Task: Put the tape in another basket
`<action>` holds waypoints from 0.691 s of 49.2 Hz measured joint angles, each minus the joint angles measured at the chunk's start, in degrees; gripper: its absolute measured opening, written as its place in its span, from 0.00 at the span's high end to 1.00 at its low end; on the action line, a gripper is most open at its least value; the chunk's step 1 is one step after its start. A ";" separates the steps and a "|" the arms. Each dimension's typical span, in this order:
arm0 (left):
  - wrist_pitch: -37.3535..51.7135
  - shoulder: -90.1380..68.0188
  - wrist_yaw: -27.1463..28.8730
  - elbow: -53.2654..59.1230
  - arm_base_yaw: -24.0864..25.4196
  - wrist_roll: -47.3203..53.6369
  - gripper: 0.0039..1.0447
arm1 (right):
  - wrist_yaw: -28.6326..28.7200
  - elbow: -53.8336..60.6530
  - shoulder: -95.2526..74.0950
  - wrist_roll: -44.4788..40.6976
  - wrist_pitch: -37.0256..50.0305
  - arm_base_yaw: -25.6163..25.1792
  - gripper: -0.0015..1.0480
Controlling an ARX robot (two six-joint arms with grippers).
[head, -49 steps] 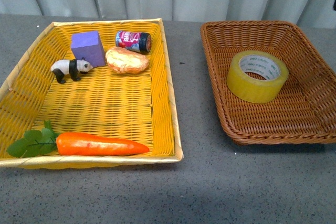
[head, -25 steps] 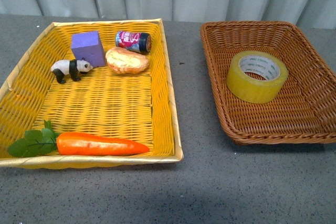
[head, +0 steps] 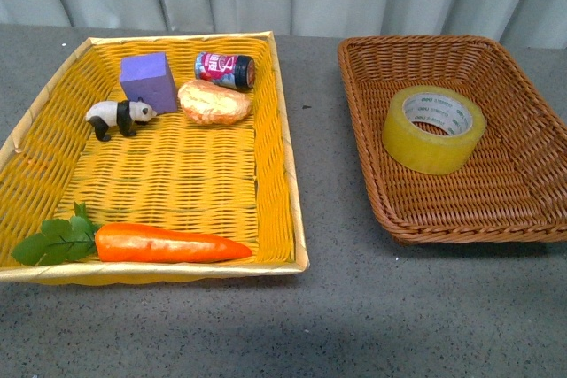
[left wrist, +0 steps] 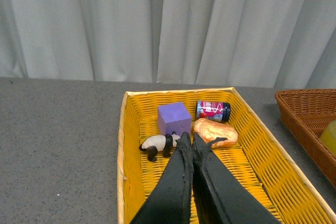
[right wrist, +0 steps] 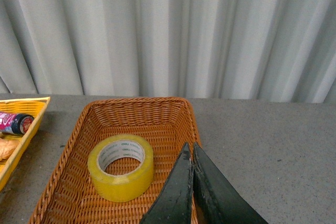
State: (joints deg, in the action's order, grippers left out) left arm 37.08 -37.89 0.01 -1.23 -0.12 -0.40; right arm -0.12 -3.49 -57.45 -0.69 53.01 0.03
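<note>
Yellow tape (head: 434, 128) sitting flat inside the brown wicker basket (head: 532, 210), roughly mid-floor, hole up. Front view: no arm anywhere in shot, just the two baskets on the grey bench (head: 354, 316). Reading the task one way, could be finished already; reading it the other, nothing started and the roll needs carrying over to the yellow basket (head: 288, 174) beside the brown one. Leaning towards start-of-job or very end, can't settle which from this alone.

Left wrist view: left pincer (left wrist: 192, 141) clenched, both black jaws pressed together with nothing between, held level short of the yellow basket and aimed toward the panda (left wrist: 159, 145) and purple block (left wrist: 174, 119). Well away from the tape.

Right wrist view: right pincer (right wrist: 190, 150) likewise clamped on nothing, held level short of the brown basket, tape just off to one side and lower down. If a pick is next: needs opening wide first, then reaching forward and down to straddle the roll's wall, one jaw through the core.
</note>
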 joint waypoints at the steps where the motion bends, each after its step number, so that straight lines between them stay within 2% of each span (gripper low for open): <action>1: -1.27 1.22 0.00 0.00 0.00 0.00 0.97 | 0.00 0.35 1.44 0.02 -1.11 0.00 0.99; 34: -19.45 20.46 0.00 0.07 0.00 0.00 0.97 | 0.02 3.21 28.24 0.09 -24.13 0.00 0.99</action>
State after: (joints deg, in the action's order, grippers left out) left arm 17.63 -17.43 0.01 -1.17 -0.12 -0.40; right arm -0.10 -0.27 -29.21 -0.60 28.88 0.03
